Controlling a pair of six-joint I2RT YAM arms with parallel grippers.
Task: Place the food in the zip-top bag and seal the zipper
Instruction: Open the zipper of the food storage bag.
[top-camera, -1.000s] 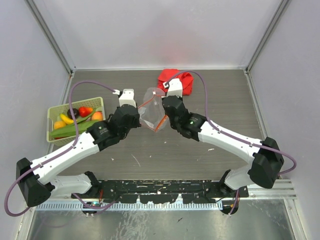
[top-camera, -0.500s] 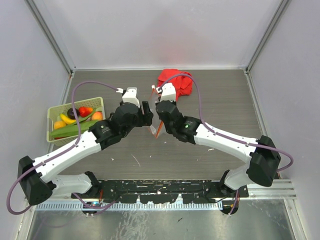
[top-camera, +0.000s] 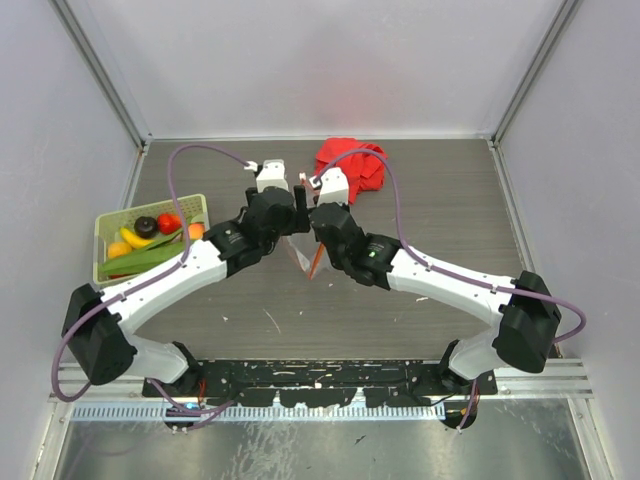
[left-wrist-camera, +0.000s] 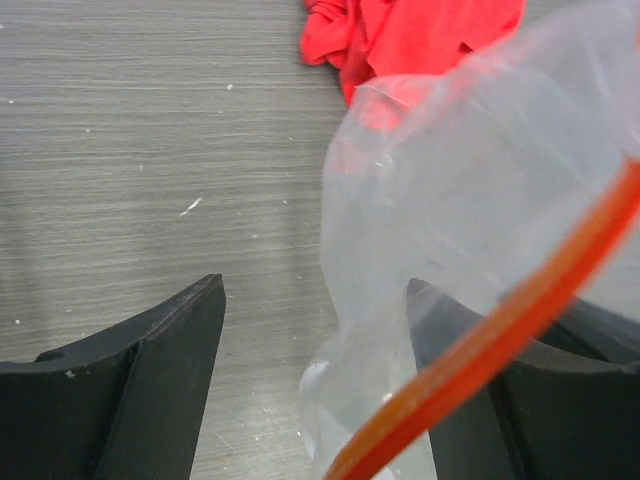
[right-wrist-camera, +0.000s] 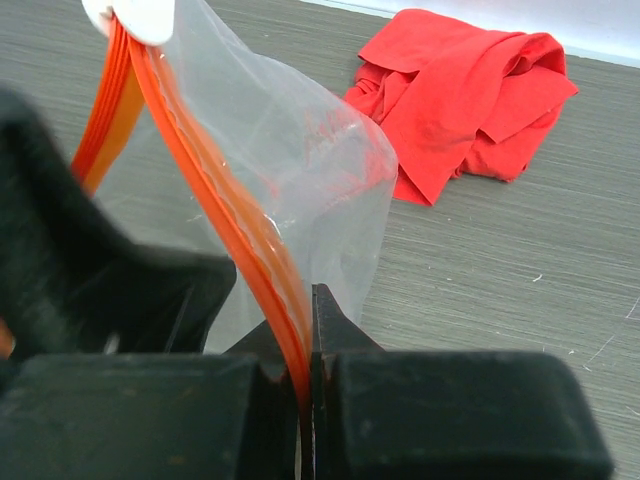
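The clear zip-top bag (right-wrist-camera: 300, 150) hangs crumpled from my right gripper (right-wrist-camera: 308, 330), which is shut on its red-orange zipper (right-wrist-camera: 215, 190). In the top view the bag (top-camera: 300, 250) droops between the two wrists, with my right gripper (top-camera: 316, 208) right beside my left gripper (top-camera: 297, 208). My left gripper (left-wrist-camera: 315, 285) is open. Bag film (left-wrist-camera: 450, 200) drapes over its right finger (left-wrist-camera: 460, 400) and the zipper (left-wrist-camera: 520, 310) crosses in front of it, with nothing clamped. The food (top-camera: 150, 238) lies in the pale green basket (top-camera: 108, 222) at the far left: banana, red, orange, dark and green pieces.
A crumpled red cloth (top-camera: 355, 165) lies at the back of the table, just beyond the bag, and shows in both wrist views (left-wrist-camera: 420, 35) (right-wrist-camera: 470, 100). Grey walls enclose the table on three sides.
My left gripper has opened and let go of the bag's mouth, then moved right, close beside the right gripper. The bag, earlier spread between both grippers, now hangs collapsed from the right one.
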